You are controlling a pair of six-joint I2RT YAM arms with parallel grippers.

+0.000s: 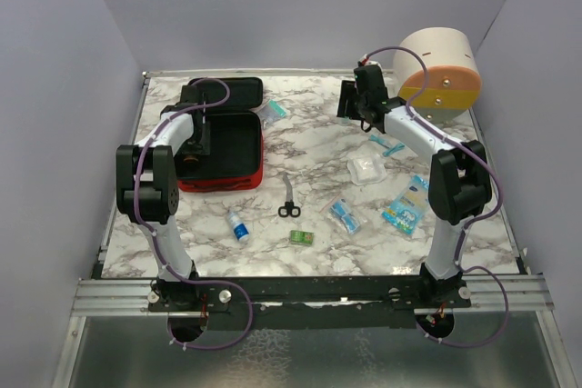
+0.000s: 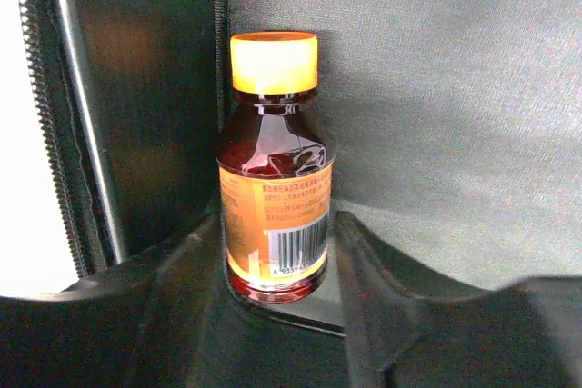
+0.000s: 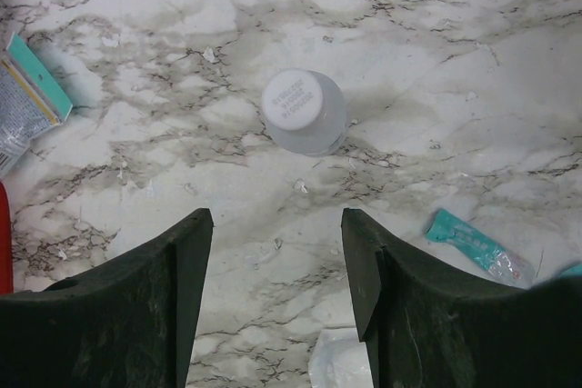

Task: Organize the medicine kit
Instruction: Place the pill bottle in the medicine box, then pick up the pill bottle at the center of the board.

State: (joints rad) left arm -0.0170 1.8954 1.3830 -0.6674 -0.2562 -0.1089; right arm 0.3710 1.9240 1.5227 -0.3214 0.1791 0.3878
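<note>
A red kit (image 1: 221,181) lies open at the rear left of a marble worktop (image 1: 318,147), its lid laid flat behind it. The left arm (image 1: 145,184) reaches into the kit's black interior. There the left claw (image 2: 273,229) flanks an amber bottle (image 2: 273,197) with a yellow cap, which lies on its side against the inner wall. The fingers (image 2: 382,306) sit very close on both sides, but I cannot tell whether they press the bottle or are released. In front of the kit lie a small blue-capped bottle (image 1: 238,226), scissors (image 1: 288,199) and a green box (image 1: 302,237). Further right are a white pouch (image 1: 366,168) and blue packets (image 1: 405,206). The right claw (image 3: 275,224) hangs released and holds nothing, with a white bottle (image 3: 303,113) standing just beyond its tips. A round cream and yellow container (image 1: 439,70) sits at the rear right.
</note>
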